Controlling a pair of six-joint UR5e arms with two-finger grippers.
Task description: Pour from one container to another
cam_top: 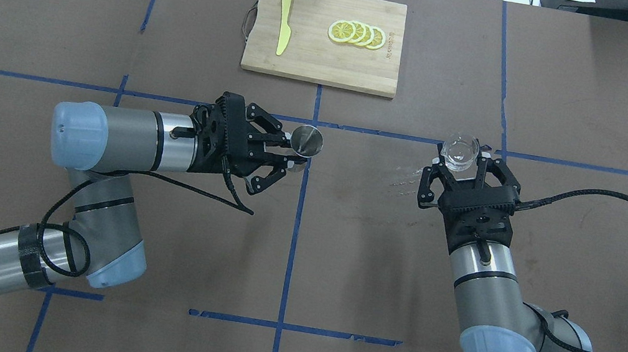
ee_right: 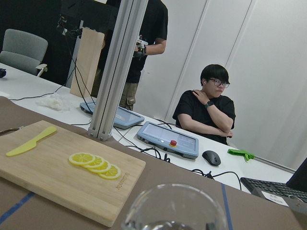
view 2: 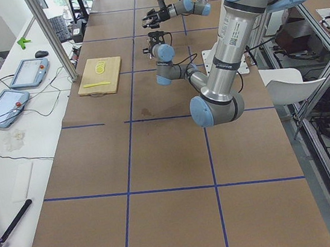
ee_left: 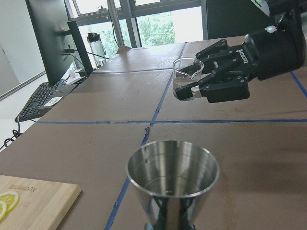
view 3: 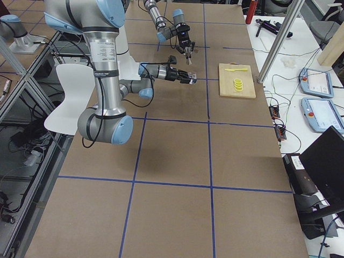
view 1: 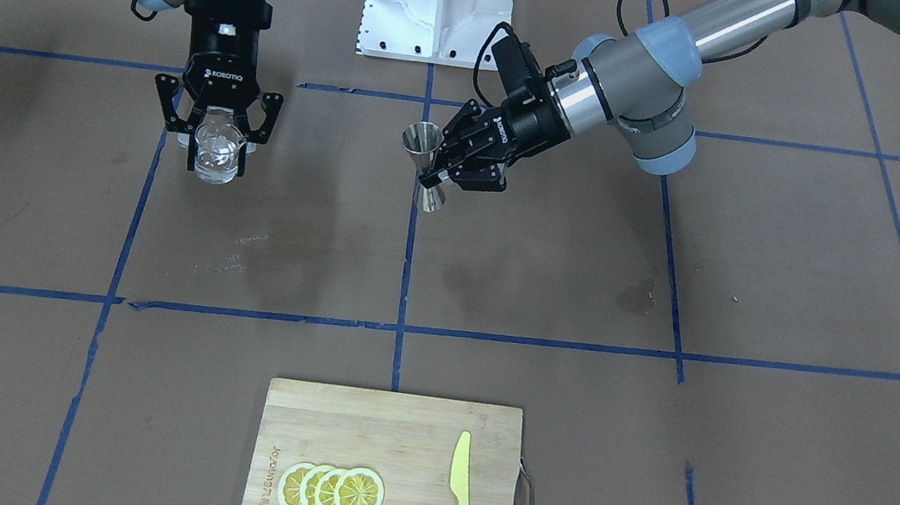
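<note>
The clear glass tumbler [view 1: 217, 153] is held upright above the table, my right gripper [view 1: 217, 145] shut on it; the tumbler [cam_top: 460, 151] also shows overhead and, across from the jigger, in the left wrist view [ee_left: 187, 77]. Its rim [ee_right: 175, 206] fills the bottom of the right wrist view. The steel hourglass jigger [view 1: 427, 164] is held by its waist, upright and off the table, with my left gripper [view 1: 441, 175] shut on it. Overhead the jigger [cam_top: 306, 141] sits near the centre line, a good gap from the tumbler. Its open top cone [ee_left: 172, 175] looks empty.
A bamboo cutting board [cam_top: 325, 37] with lemon slices [cam_top: 356, 34] and a yellow knife [cam_top: 283, 29] lies at the table's far side. Wet marks [cam_top: 405, 176] stain the brown mat between the grippers. The robot base plate [view 1: 437, 3] stands at the near edge. A person [ee_right: 207, 110] sits beyond the table.
</note>
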